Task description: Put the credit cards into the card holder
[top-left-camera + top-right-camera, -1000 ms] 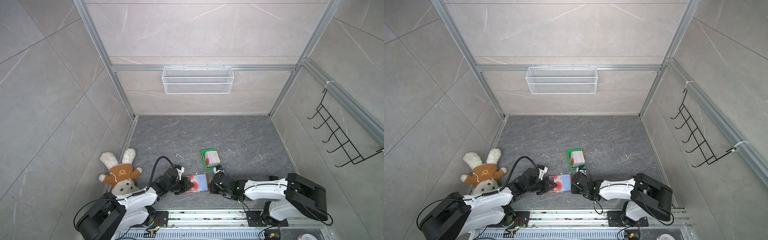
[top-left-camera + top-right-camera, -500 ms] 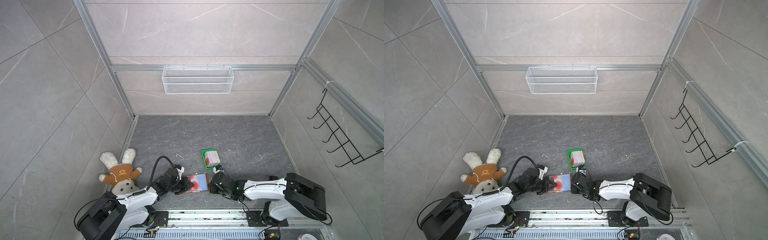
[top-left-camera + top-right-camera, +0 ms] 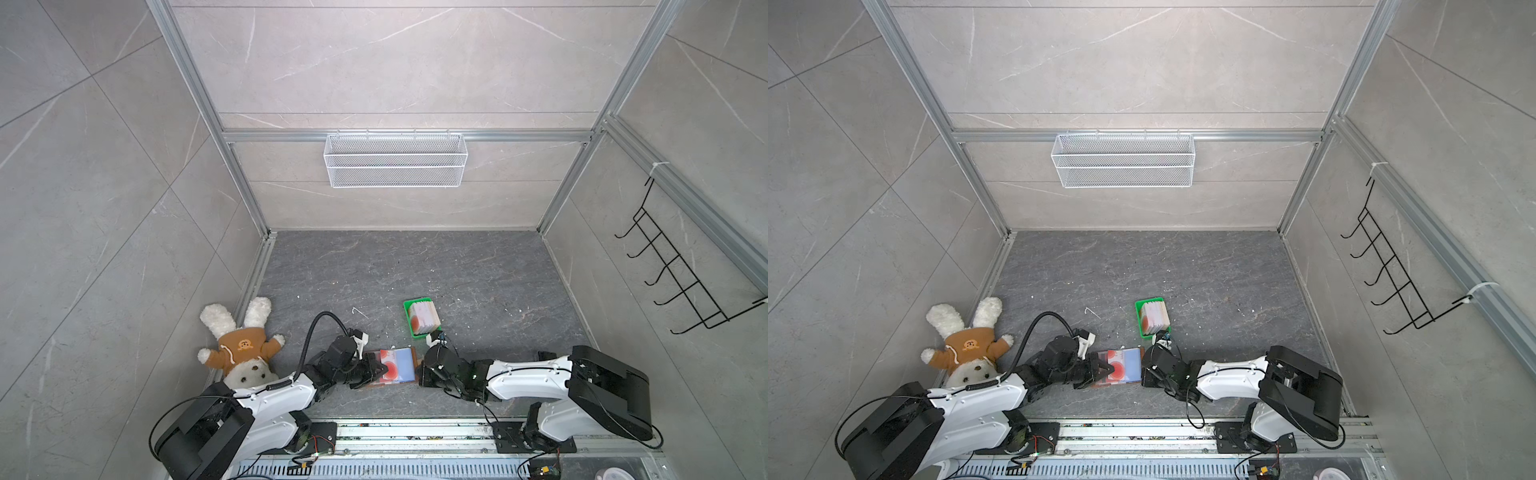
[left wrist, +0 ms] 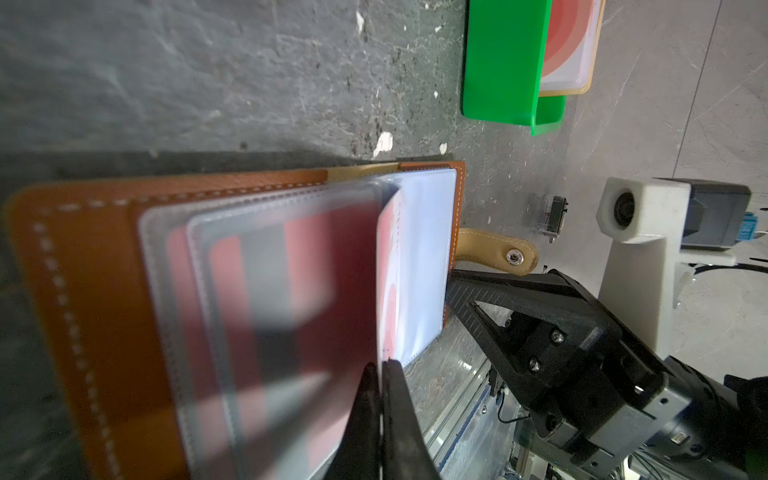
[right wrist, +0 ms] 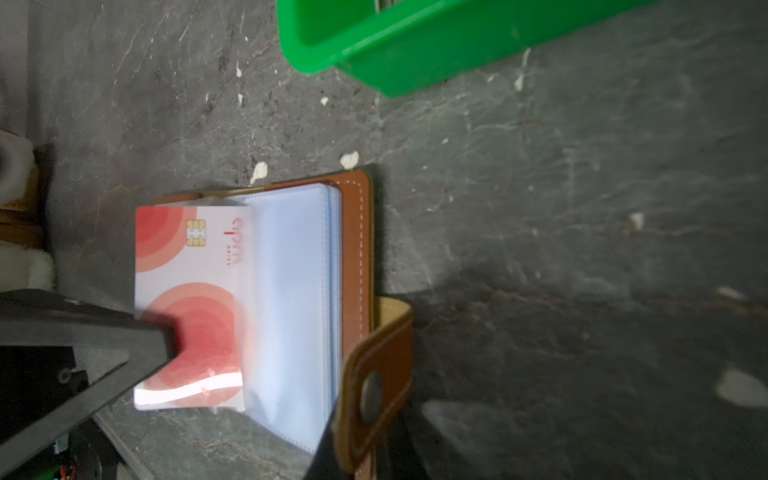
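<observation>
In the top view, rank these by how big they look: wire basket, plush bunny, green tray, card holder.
1. wire basket
2. plush bunny
3. card holder and green tray: about alike, unranked

A plush rabbit (image 3: 239, 345) in a brown top is seen lying at the left edge of the dark grey tabletop (image 3: 415, 262), against the left wall. A small green tray (image 3: 417, 300) is set near the middle of the tabletop, well apart from the rabbit. White specks are scattered over the surface. A white wire basket (image 3: 395, 166) is hung on the back wall, and a black hook rack (image 3: 681, 282) is mounted on the right wall
</observation>
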`<action>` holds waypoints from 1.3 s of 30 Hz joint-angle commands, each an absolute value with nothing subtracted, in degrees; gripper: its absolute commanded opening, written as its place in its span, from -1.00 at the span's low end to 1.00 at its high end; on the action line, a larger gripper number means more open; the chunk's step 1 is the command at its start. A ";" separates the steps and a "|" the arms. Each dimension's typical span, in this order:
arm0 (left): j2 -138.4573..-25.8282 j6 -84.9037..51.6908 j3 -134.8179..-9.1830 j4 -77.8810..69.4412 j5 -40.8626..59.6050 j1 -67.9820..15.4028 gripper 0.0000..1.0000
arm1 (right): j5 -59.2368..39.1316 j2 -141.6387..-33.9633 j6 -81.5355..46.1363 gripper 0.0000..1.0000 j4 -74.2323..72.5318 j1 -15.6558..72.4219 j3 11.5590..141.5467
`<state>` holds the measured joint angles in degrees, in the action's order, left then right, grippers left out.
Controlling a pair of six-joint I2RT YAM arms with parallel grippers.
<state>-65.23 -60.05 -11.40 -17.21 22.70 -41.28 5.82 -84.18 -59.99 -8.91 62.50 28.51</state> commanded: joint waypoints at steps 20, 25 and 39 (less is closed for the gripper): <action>-68.53 -56.61 -20.50 0.16 22.23 -41.85 -0.66 | 7.11 -87.14 -60.64 -0.75 -0.42 63.18 30.56; -69.17 -55.10 -23.37 5.23 20.84 -41.82 -0.47 | 7.12 -87.20 -60.34 -0.75 0.02 63.21 30.88; -73.88 -53.81 -27.93 8.41 18.81 -41.84 -0.42 | 7.21 -87.09 -60.05 -0.76 0.62 63.36 31.06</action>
<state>-72.69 -55.64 -26.52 7.25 19.88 -41.65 6.72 -85.62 -60.20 -4.95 62.78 31.51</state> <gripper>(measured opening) 0.292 0.121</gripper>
